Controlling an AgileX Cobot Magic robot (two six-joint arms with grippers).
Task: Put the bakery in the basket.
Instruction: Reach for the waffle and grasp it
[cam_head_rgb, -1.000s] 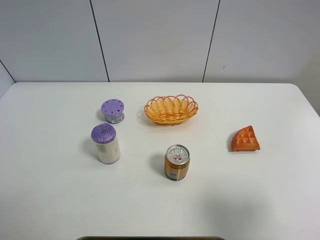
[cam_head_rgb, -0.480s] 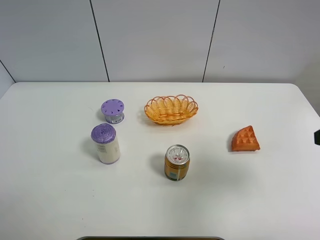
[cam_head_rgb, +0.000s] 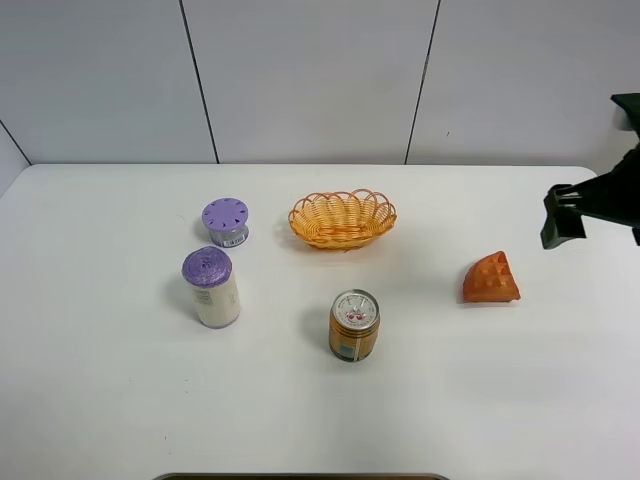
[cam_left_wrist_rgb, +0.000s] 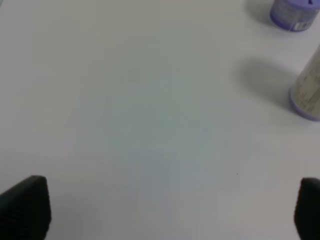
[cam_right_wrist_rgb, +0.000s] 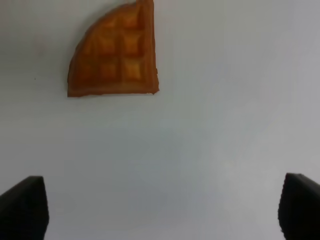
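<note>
The bakery, an orange-brown waffle wedge, lies on the white table at the right; it also shows in the right wrist view. The wicker basket stands at the back centre and holds nothing. My right gripper hangs above the table, to the right of and behind the waffle, apart from it. In its wrist view the right gripper is open and empty, its fingers wide apart. My left gripper is open and empty over bare table; it is out of the exterior view.
An orange-gold drink can stands front centre. A white bottle with a purple lid and a small purple-lidded jar stand at the left; both show in the left wrist view, bottle and jar.
My right arm has come into the exterior view from the right edge and moved in above the table near the waffle. The objects have not moved.
</note>
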